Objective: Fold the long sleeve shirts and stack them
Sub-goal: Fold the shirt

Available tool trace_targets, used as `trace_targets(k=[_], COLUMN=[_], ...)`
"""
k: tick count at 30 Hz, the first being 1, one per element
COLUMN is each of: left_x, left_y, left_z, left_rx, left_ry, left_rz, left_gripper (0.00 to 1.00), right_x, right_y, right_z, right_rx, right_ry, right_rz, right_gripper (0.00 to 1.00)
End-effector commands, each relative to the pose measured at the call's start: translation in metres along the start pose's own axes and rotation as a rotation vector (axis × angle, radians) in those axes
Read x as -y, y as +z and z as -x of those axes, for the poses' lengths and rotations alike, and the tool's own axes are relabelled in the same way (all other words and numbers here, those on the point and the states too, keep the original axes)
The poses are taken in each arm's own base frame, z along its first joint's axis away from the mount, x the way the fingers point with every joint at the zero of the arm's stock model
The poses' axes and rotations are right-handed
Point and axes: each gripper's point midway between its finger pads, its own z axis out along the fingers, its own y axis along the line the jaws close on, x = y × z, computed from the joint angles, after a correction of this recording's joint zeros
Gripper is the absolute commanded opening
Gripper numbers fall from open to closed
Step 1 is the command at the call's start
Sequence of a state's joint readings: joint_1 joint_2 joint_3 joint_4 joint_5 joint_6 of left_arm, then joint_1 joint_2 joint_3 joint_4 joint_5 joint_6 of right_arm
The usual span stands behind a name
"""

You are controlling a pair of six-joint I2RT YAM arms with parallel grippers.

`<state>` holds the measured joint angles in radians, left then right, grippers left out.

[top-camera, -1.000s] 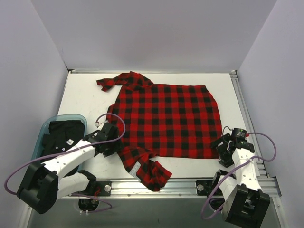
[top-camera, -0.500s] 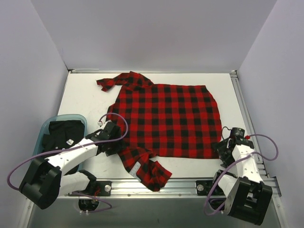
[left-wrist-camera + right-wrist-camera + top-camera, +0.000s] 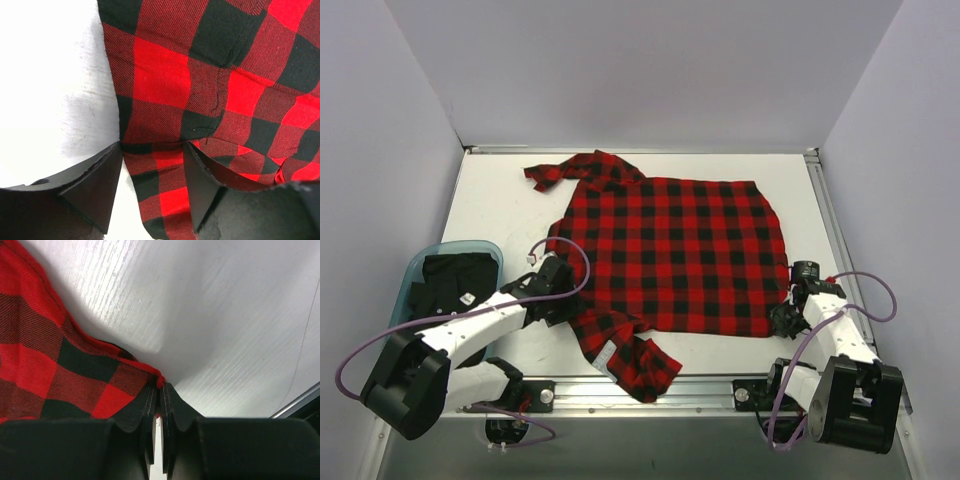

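Grabbing the shirt is the step in hand. The one red-and-black shirt (image 3: 670,250) lies spread out in the middle of the white counter (image 3: 500,200). The right pincer (image 3: 160,388) is squeezed tight on the shirt's near corner. The left pincer (image 3: 152,150) is wide open, with the shirt's edge between its fingers. Next it likely must pinch that edge, so both can lift and fold. There are two pincers and one blue bin (image 3: 470,246) with dark cloth inside.

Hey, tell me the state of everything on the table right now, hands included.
shirt: spread flat, unfolded, near sleeve bunched.
left hand: open, straddling the shirt's edge.
right hand: shut, pinching the shirt's corner.
bin: holding dark clothes.
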<state>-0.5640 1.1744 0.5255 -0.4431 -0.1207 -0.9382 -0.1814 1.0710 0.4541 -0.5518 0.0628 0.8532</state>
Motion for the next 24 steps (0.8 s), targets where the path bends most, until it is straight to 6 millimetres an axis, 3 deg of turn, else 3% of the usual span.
trace_targets(k=[1, 3, 16, 20, 21, 24], left_x=[-0.019, -0.017, -0.024, -0.027, -0.026, -0.023], left_y=[0.006, 0.006, 0.011, 0.01, 0.009, 0.001], left_z=[-0.01, -0.009, -0.015, -0.017, -0.018, -0.016], left_rx=[-0.014, -0.013, -0.034, -0.056, -0.06, -0.057], left_ry=[0.016, 0.014, 0.006, 0.02, 0.027, 0.038], left_rz=[0.056, 0.054, 0.091, 0.12, 0.125, 0.121], left_gripper=[0.61, 0.59, 0.59, 0.38, 0.25, 0.07], right_x=[0.007, 0.004, -0.016, -0.02, -0.02, -0.022], right_y=[0.005, 0.001, -0.015, -0.019, -0.02, -0.025], right_z=[-0.006, -0.004, 0.004, 0.006, 0.006, 0.009], right_rx=[-0.007, -0.005, 0.011, 0.024, 0.028, 0.044], right_ry=[-0.001, -0.008, -0.057, -0.072, -0.079, -0.095], right_rz=[-0.023, -0.009, 0.082, 0.096, 0.101, 0.116], right_gripper=[0.04, 0.0, 0.0, 0.0, 0.0, 0.0])
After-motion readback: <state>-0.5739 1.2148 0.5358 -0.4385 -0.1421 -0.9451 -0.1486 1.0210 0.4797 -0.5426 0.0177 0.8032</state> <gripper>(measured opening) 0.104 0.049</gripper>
